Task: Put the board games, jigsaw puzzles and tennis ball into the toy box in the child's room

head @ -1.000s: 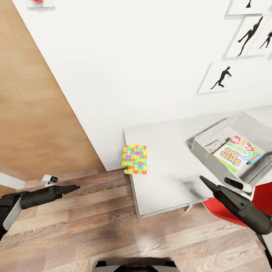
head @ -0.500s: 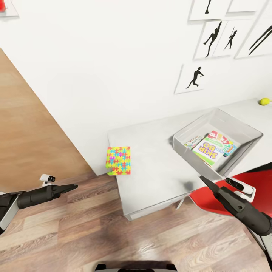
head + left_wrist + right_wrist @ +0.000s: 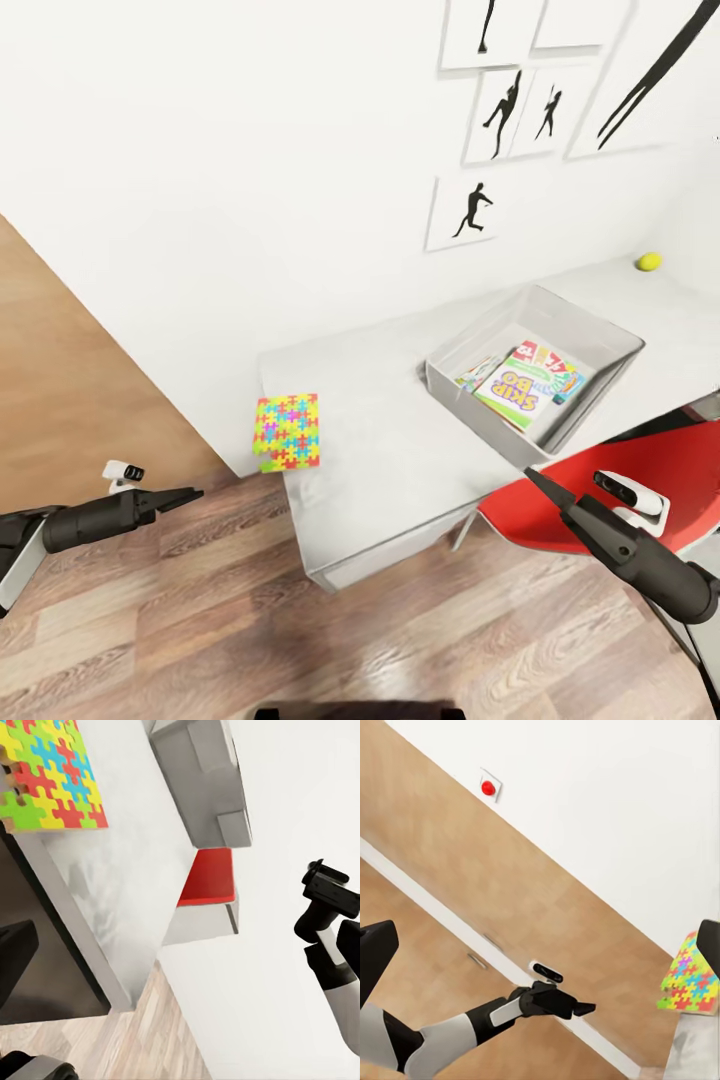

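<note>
Game boxes (image 3: 520,385) already lie in the toy box (image 3: 585,395) ahead of the open, empty right pincer (image 3: 532,478). Left to do: the jigsaw puzzle (image 3: 287,431) overhanging the surface (image 3: 400,450) corner beyond the open left pincer (image 3: 190,493), and the far tennis ball (image 3: 649,261).

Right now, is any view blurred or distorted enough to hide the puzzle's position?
Head view: sharp, tilted, wall lines splay; jigsaw puzzle clearly overhangs the table edge. Left wrist view: rolled but crisp, soft shadows on the tabletop. Right wrist view: puzzle cut off at the frame edge.
</note>
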Motion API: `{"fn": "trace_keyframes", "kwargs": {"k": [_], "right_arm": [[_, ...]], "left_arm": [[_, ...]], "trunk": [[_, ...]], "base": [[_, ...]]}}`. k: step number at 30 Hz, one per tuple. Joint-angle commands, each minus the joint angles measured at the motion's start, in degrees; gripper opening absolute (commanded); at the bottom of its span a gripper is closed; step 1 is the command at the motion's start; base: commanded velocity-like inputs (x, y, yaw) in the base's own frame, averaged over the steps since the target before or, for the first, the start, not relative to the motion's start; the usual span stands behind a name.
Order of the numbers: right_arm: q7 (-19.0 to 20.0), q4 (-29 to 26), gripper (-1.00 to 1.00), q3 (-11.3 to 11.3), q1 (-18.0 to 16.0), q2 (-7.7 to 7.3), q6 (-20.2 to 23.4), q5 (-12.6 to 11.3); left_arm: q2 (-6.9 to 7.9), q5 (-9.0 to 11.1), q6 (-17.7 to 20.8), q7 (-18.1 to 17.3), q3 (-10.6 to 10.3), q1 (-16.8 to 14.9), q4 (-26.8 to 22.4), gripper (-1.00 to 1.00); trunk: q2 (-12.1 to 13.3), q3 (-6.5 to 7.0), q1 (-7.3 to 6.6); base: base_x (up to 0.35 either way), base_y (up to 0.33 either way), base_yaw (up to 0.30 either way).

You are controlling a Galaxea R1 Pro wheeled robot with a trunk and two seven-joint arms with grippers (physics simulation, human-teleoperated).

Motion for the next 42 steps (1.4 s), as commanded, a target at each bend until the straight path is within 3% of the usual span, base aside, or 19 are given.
{"fn": "trace_keyframes", "kwargs": {"k": [1, 15, 42], "right_arm": [[0.1, 0.0, 1.00, 0.0, 0.0, -0.01, 0.5, -0.2], [-0.2, 0.0, 1.00, 2.8, -0.1, 0.16, -2.8, -0.1], [0.0, 0.0, 1.00, 2.8, 0.0, 0.09, -3.3, -0.1]], "left_arm": [[0.35, 0.1, 0.6, -0.1, 0.0, 0.0, 0.0, 1.00], [1.26, 0.1, 0.8, -0.3, 0.0, 0.1, 0.0, 1.00], [1.04, 0.1, 0.7, 0.0, -0.2, 0.1, 0.0, 1.00]], "trunk": [[-0.1, 0.01, 0.03], [-0.1, 1.25, 0.03], [-0.1, 3.33, 0.03]], "base": [[0.000, 0.000, -0.124], [0.000, 0.013, -0.070], [0.000, 0.005, 0.011]]}}
